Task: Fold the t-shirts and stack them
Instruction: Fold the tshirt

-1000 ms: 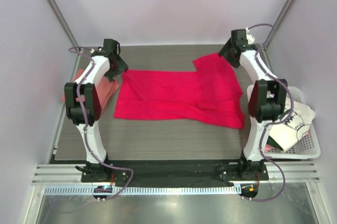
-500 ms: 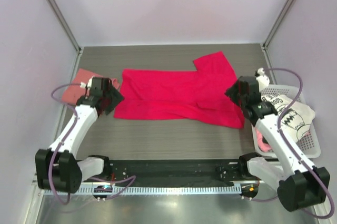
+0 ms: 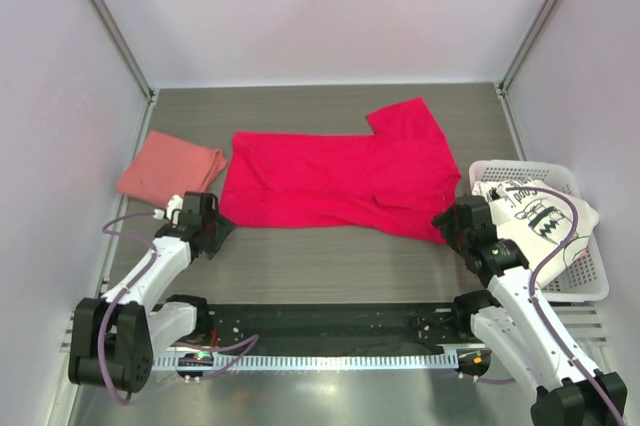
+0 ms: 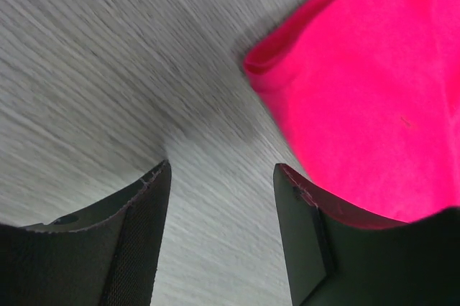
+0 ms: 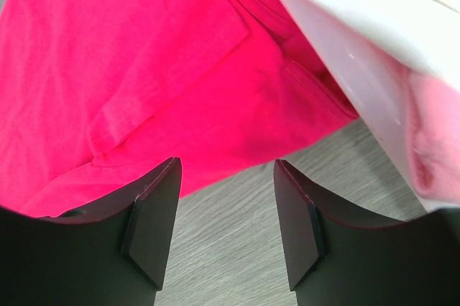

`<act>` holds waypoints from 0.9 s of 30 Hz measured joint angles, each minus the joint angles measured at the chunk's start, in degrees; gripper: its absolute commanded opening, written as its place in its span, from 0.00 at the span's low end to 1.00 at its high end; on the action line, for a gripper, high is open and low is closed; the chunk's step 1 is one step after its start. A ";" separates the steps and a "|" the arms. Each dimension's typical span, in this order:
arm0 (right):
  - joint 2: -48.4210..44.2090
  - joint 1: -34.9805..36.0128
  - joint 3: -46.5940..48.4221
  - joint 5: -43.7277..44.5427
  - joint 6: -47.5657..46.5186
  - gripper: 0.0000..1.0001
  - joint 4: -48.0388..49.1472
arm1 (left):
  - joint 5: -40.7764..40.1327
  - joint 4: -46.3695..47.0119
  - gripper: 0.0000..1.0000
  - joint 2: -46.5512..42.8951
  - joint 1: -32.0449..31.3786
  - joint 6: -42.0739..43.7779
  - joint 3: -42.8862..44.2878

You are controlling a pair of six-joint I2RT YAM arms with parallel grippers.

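A crimson-magenta t-shirt (image 3: 335, 181) lies partly folded across the middle of the table, one sleeve flipped toward the back right. Its near left corner (image 4: 374, 83) shows in the left wrist view, its near right edge (image 5: 172, 90) in the right wrist view. My left gripper (image 3: 212, 227) (image 4: 221, 169) stands open just off that left corner, with bare table between its fingers. My right gripper (image 3: 447, 223) (image 5: 226, 166) stands open at the shirt's near right corner, holding nothing. A folded salmon-pink t-shirt (image 3: 168, 166) lies at the left. A white t-shirt with black print (image 3: 535, 211) sits in the basket.
A white plastic basket (image 3: 580, 288) stands at the right edge of the table, its wall (image 5: 359, 83) close beside my right gripper, with pink cloth (image 5: 431, 133) showing inside it. Pale walls and metal posts close in the table on three sides.
Both arms have swung down from the shirt's far corners to low poses near the front edge, ending at its near corners. The crimson shirt has not moved.
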 measured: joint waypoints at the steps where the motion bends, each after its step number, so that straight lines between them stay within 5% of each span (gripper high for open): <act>1: -0.48 0.04 -0.79 0.04 0.55 0.60 -0.04 | -0.50 1.09 0.60 1.44 0.00 -0.59 -0.26; 5: -0.33 0.04 -2.67 0.70 1.49 0.60 -0.07 | -1.95 6.12 0.49 6.03 0.00 -2.34 1.05; 10: 4.70 0.09 -2.64 2.14 1.62 0.58 2.58 | -2.56 11.06 0.00 12.61 0.04 -3.56 2.78; 27: 29.49 3.76 7.32 8.00 1.66 0.52 14.01 | -2.45 9.94 0.00 10.32 2.38 -2.67 1.95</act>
